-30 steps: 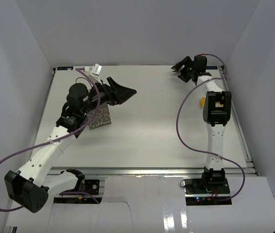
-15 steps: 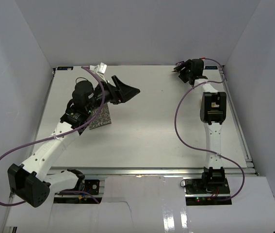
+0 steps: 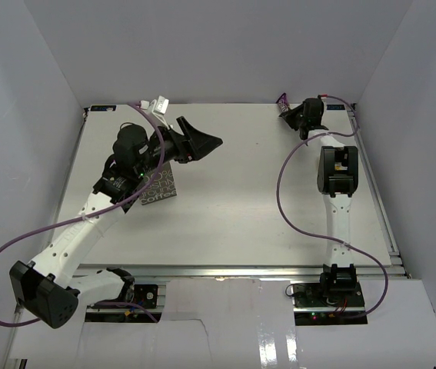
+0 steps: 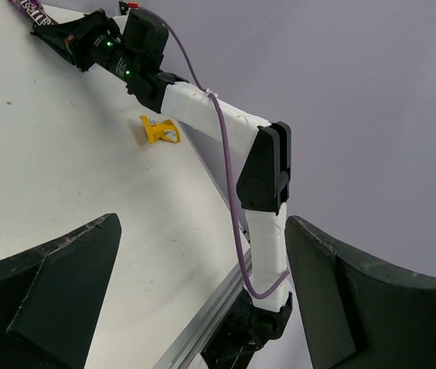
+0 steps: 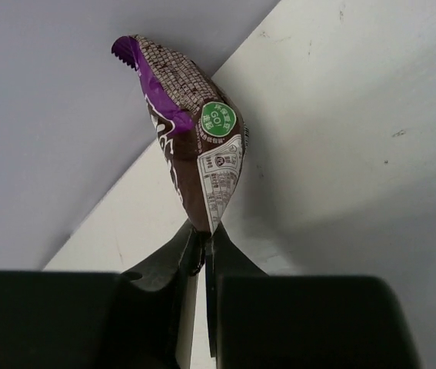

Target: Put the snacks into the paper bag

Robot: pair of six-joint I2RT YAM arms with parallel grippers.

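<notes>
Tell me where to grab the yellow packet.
Probably pinch the raised fold of the yellow packet from above. Come from the side away from the right arm, which passes close beside it. The packet lies crumpled, not flat.

The purple snack packet (image 5: 191,154) is made of glossy, crinkled foil with a printed face. The bench (image 3: 248,207) is finished in smooth matt white. The fingers (image 5: 164,265) are moulded in matt black plastic. The paper bag (image 3: 164,187) appears to be dull grey paper, little of it being shown.
</notes>
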